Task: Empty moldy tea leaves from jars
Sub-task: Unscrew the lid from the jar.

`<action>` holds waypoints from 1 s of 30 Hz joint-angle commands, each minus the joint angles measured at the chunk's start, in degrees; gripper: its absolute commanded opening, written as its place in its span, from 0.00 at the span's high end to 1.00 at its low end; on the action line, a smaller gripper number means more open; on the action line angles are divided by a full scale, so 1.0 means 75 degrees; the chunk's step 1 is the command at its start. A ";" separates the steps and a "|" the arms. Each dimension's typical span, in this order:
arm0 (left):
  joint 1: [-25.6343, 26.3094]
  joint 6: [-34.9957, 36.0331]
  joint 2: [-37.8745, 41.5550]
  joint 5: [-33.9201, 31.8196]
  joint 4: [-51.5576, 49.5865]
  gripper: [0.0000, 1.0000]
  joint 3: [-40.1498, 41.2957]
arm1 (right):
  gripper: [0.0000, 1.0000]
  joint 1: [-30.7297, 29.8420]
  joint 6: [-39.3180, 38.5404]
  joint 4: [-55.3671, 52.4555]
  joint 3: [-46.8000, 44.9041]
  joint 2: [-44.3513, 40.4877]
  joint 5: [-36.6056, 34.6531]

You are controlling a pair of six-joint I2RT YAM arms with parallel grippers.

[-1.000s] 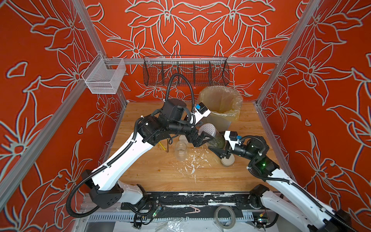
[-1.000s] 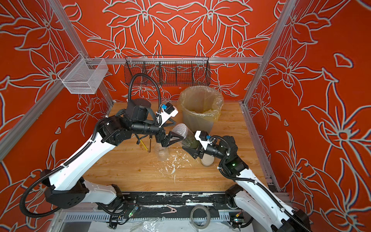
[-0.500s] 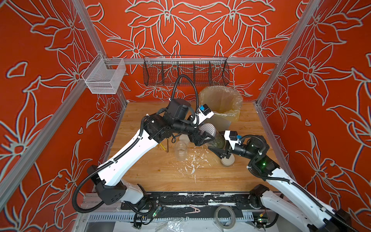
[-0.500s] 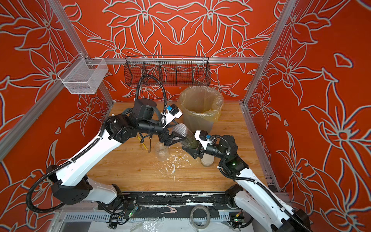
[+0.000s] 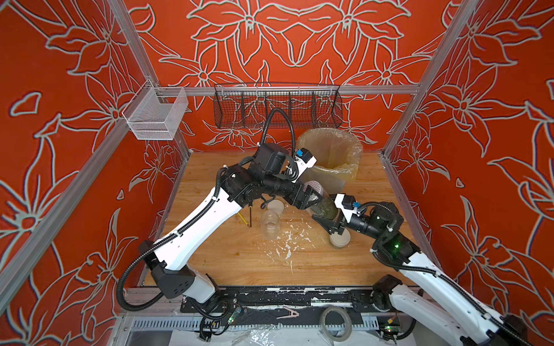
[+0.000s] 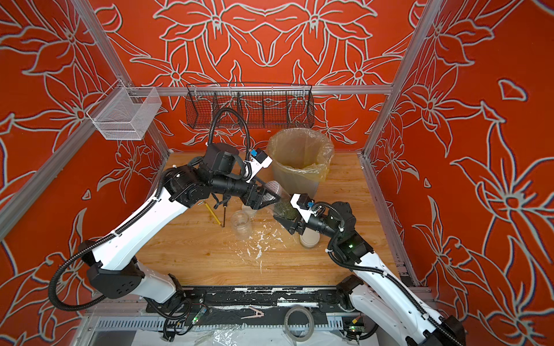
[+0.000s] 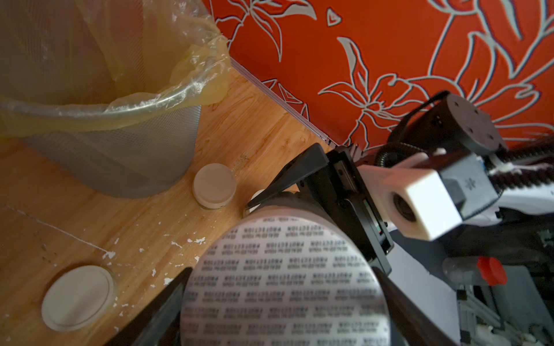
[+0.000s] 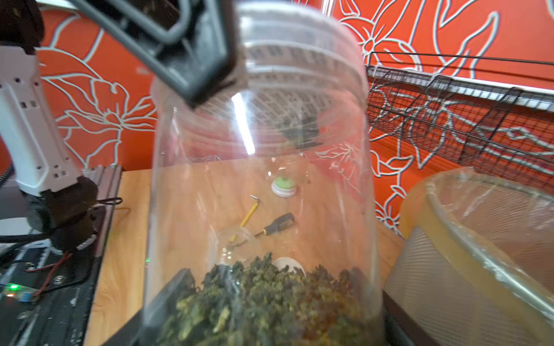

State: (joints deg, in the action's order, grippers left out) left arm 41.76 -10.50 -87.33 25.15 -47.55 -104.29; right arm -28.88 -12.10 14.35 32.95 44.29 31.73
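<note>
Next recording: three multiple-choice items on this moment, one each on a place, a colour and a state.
1. The bin stands: A at the table's back; B at its front edge; C at its left edge.
2. The bin's liner is: A blue; B yellowish; C black.
3. The jar of tea leaves is: A open on the table; B upended over the bin; C lidded, gripped by the right gripper.
A: it sits at the far edge in both top views. B: the plastic shows yellow. C: its lid is on, its base in the jaws.
</note>
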 commanded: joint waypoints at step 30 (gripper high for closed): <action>-0.0576 0.4344 0.2093 0.0872 0.1582 0.03 0.1872 | 0.50 -0.0178 -0.0947 -0.0179 -0.0004 -0.0653 -0.0597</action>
State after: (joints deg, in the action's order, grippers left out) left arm 37.76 6.55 -74.63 27.55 -38.28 -93.21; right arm -30.09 -19.70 12.38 32.88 40.47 23.88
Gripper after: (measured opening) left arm 0.973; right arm 0.819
